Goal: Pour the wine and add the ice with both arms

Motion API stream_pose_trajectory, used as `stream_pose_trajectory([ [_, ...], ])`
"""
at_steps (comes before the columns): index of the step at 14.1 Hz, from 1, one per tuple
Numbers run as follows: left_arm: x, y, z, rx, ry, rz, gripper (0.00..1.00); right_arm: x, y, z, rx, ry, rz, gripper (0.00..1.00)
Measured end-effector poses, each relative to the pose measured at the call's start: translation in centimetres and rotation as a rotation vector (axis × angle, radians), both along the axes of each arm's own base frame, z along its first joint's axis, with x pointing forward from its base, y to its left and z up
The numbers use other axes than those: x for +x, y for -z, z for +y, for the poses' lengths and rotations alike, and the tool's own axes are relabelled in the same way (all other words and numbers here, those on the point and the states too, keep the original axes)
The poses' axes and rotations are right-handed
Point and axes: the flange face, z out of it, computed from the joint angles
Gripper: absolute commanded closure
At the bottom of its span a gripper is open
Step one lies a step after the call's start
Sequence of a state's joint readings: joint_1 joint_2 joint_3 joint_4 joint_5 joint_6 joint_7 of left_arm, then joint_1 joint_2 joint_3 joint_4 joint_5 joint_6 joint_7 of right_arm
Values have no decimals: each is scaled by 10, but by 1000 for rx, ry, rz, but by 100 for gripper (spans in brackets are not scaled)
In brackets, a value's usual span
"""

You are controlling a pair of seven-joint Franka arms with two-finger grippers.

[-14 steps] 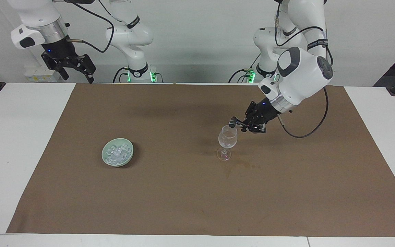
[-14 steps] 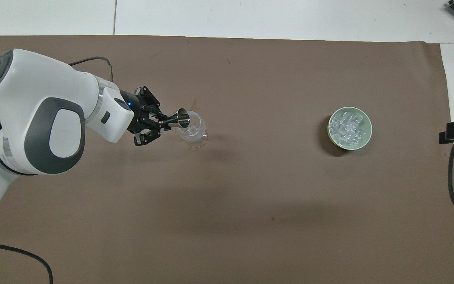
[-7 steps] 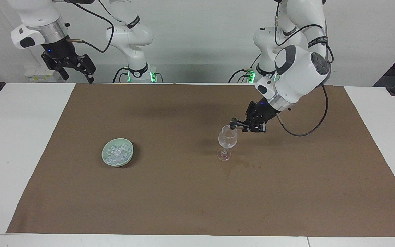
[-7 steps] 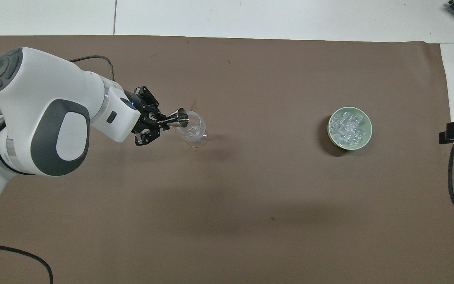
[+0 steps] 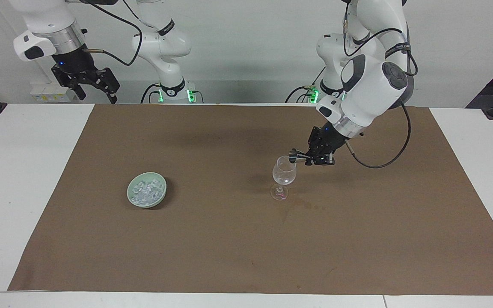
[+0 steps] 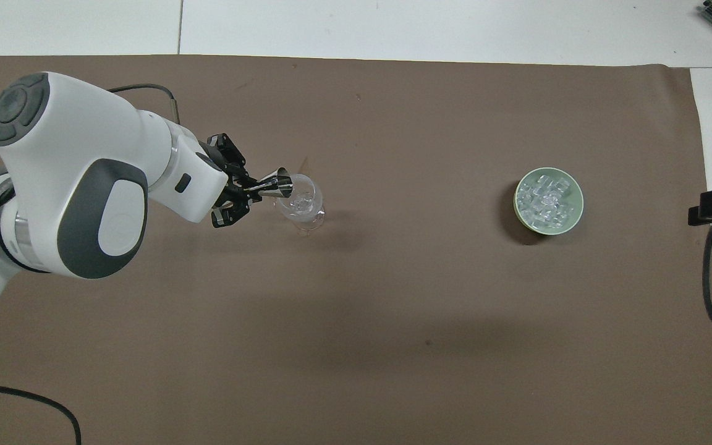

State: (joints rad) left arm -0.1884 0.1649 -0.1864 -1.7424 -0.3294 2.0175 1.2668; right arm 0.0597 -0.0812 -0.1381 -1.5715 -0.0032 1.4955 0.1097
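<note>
— Facing view, swept from its left edge: what is found?
— The right gripper (image 5: 94,87) is held high over the table's edge at the right arm's end, its jaws spread and empty; that arm waits. A pale green bowl (image 5: 147,201) is set on the brown mat (image 5: 229,256), the ice (image 5: 146,191) heaped in it. Well apart, toward the left arm's end, a stemmed wine glass (image 5: 283,173) stands upright. The left gripper (image 5: 304,156) is closed on a metal jigger (image 5: 292,156), tipped on its side at the glass's rim. Wine cannot be made out in the glass. Nothing lies between bowl and glass.
— What is changed since a second ago?
— The left arm's wrist housing has turned slightly; jigger, glass and bowl are unmoved.
— Any writing?
— Lettering on the left arm's band is seen but cannot be read.
</note>
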Motion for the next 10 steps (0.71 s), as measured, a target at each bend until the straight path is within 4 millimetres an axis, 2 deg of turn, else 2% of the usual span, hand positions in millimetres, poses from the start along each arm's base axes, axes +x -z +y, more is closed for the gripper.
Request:
stream_pose_trajectory([
  [10, -4, -12, -17, 108, -41, -38, 99, 0, 0, 0, 0, 0, 0, 0],
])
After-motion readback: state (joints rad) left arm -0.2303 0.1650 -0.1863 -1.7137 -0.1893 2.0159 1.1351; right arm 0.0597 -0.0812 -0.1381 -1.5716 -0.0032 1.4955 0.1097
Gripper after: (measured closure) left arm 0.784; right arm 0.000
